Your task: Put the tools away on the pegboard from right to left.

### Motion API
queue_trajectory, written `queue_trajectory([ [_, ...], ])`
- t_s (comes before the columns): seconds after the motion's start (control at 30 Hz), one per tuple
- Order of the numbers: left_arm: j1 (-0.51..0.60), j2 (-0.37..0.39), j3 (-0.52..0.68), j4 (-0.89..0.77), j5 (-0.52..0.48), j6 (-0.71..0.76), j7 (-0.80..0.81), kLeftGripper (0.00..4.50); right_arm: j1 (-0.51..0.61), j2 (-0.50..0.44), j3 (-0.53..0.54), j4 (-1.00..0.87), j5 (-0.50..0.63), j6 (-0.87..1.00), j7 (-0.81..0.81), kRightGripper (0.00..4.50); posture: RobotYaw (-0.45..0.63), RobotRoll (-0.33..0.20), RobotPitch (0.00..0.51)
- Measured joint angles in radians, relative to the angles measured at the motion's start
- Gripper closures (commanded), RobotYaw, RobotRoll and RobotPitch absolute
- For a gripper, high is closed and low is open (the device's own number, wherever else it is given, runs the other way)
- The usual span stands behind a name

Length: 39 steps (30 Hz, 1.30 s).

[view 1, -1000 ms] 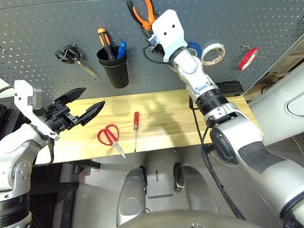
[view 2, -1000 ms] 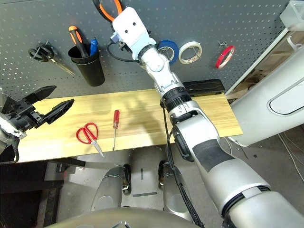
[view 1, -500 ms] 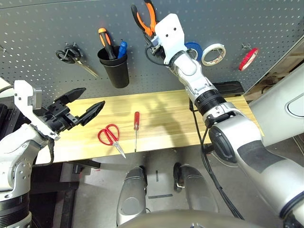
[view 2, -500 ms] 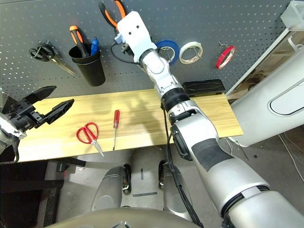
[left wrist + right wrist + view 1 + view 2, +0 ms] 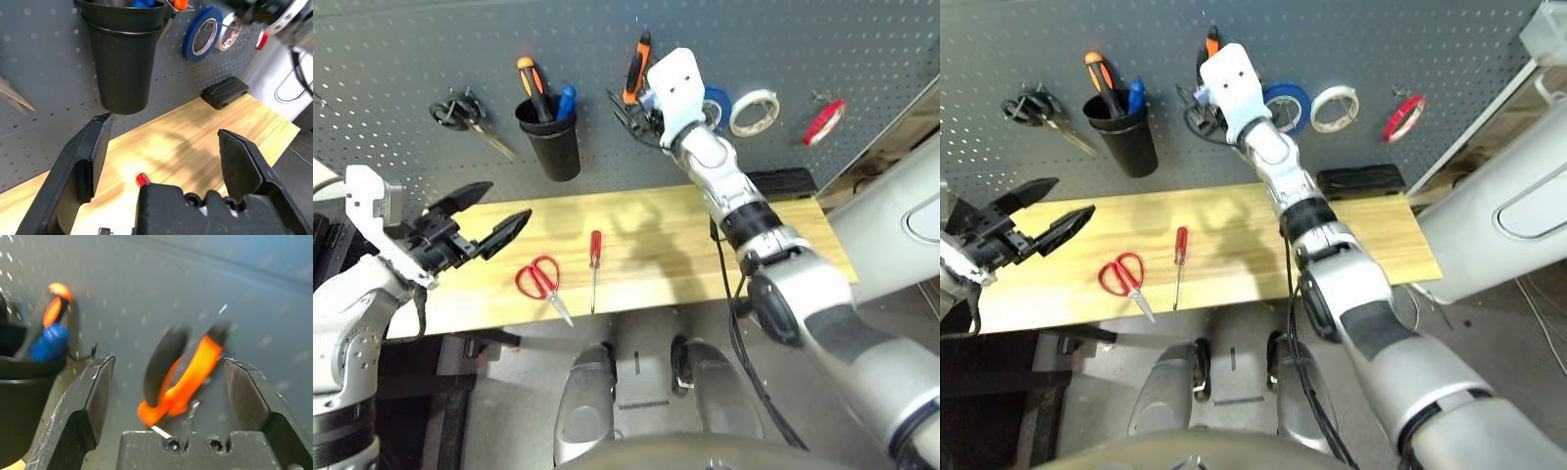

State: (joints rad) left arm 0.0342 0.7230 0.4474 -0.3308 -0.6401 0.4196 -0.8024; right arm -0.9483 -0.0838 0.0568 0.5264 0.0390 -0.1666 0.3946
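Observation:
On the dark grey pegboard [image 5: 401,49], the orange-and-black pliers [image 5: 635,70] hang just left of the blue tape. My right gripper [image 5: 167,361] is open around the pliers [image 5: 182,374], its fingers apart from the handles on both sides. The red tape ring [image 5: 824,120] hangs at the far right of the board. On the wooden table [image 5: 666,240] lie the red-handled scissors [image 5: 539,280] and, right of them, the slim red-handled screwdriver [image 5: 594,262]. My left gripper [image 5: 499,202] hovers open over the table's left end with nothing in it.
Black-handled scissors [image 5: 460,115] hang at the board's left. A black cup [image 5: 549,138] holds an orange-and-black screwdriver and a blue-handled tool. Blue tape [image 5: 715,98] and white tape [image 5: 754,111] hang right of the pliers. A black block [image 5: 781,180] sits at the table's back right.
My right gripper has opened and let go of the pliers, which now hang lower on the pegboard. The left arm, scissors and screwdriver have not moved.

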Motion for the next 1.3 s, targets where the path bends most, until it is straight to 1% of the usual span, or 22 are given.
queue_trajectory([
  [0.13,-0.010,0.000,-0.021,0.024,0.003,-0.001,-0.008,0.00,0.039,-0.116,-0.023,-0.269,0.093,0.241,0.096,0.02,0.08,0.000,0.125],
  [0.27,-0.023,-0.008,-0.056,0.029,0.009,-0.003,-0.016,0.00,0.072,-0.301,-0.039,-0.484,0.234,0.560,0.249,0.02,0.06,0.000,0.122],
  [0.43,-0.030,-0.008,-0.108,0.034,0.024,-0.006,-0.034,0.00,0.111,-0.456,-0.042,-0.635,0.374,0.836,0.384,0.02,0.04,0.000,0.129],
  [0.57,-0.039,-0.008,-0.153,0.041,0.052,-0.006,-0.039,0.00,0.177,-0.519,-0.020,-0.694,0.402,0.943,0.430,0.02,0.04,0.000,0.135],
  [0.63,-0.045,-0.009,-0.175,0.046,0.063,-0.003,-0.037,0.00,0.222,-0.523,0.003,-0.713,0.401,0.964,0.432,0.02,0.04,0.000,0.139],
  [0.73,-0.052,-0.009,-0.218,0.046,0.082,0.017,-0.022,0.00,0.286,-0.504,0.030,-0.736,0.399,0.971,0.427,0.02,0.04,0.000,0.145],
  [0.87,-0.064,-0.017,-0.291,0.046,0.131,0.055,0.015,0.00,0.398,-0.506,0.059,-0.766,0.381,0.900,0.446,0.02,0.03,0.000,0.163],
  [0.97,-0.081,-0.047,-0.358,0.070,0.189,0.056,0.049,0.00,0.494,-0.513,0.069,-0.761,0.358,0.816,0.477,0.02,0.02,0.000,0.181],
  [1.13,-0.153,-0.116,-0.461,0.168,0.297,0.071,0.129,0.00,0.671,-0.542,0.100,-0.759,0.313,0.695,0.523,0.02,-0.01,0.000,0.216],
  [1.2,-0.168,-0.139,-0.486,0.209,0.324,0.077,0.142,0.00,0.719,-0.558,0.112,-0.763,0.300,0.672,0.531,0.02,-0.03,0.000,0.227],
  [1.3,-0.227,-0.185,-0.527,0.288,0.368,0.117,0.179,0.00,0.789,-0.576,0.129,-0.776,0.262,0.627,0.532,0.02,-0.06,0.000,0.242],
])
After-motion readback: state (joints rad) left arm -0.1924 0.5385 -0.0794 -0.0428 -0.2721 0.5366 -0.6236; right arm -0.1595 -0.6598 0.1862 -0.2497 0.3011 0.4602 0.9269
